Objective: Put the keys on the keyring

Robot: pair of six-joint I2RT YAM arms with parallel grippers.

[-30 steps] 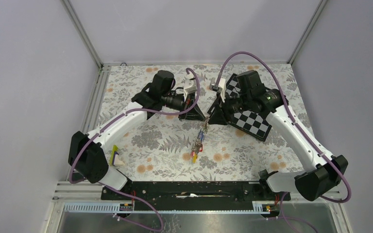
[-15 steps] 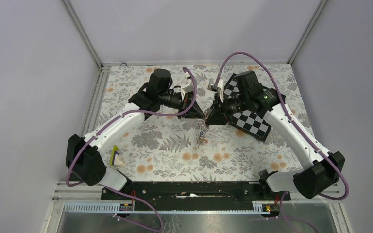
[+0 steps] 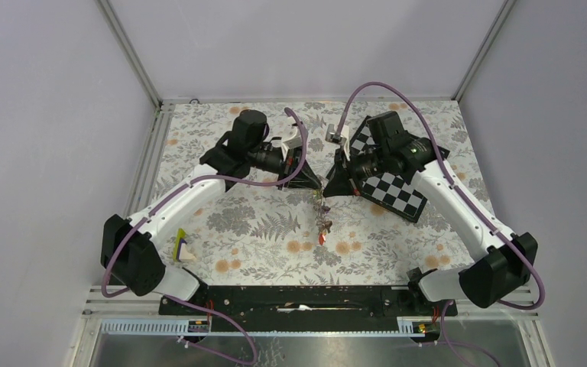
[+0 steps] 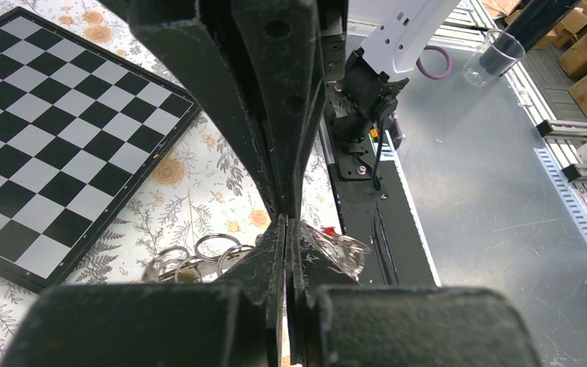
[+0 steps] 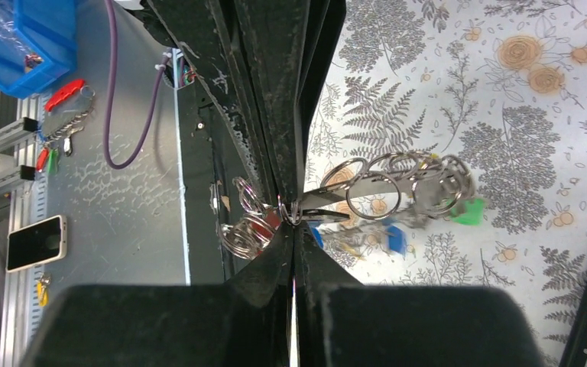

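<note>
l gripper (image 3: 315,186) & r gripper (image 3: 327,189) meet tip to tip at frame centre, both pinched tight on the keys (image 3: 322,225), which trail from the tips toward lower frame over the floral mat (image 3: 260,229); r wrist view: fingers nip a small ring (image 5: 237,238) of the bunch

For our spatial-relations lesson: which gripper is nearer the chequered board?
Right. The right gripper sits just left of the chequered board in the top view; the left gripper meets it from the other side, farther off, both pinching the bunch of keys.
</note>
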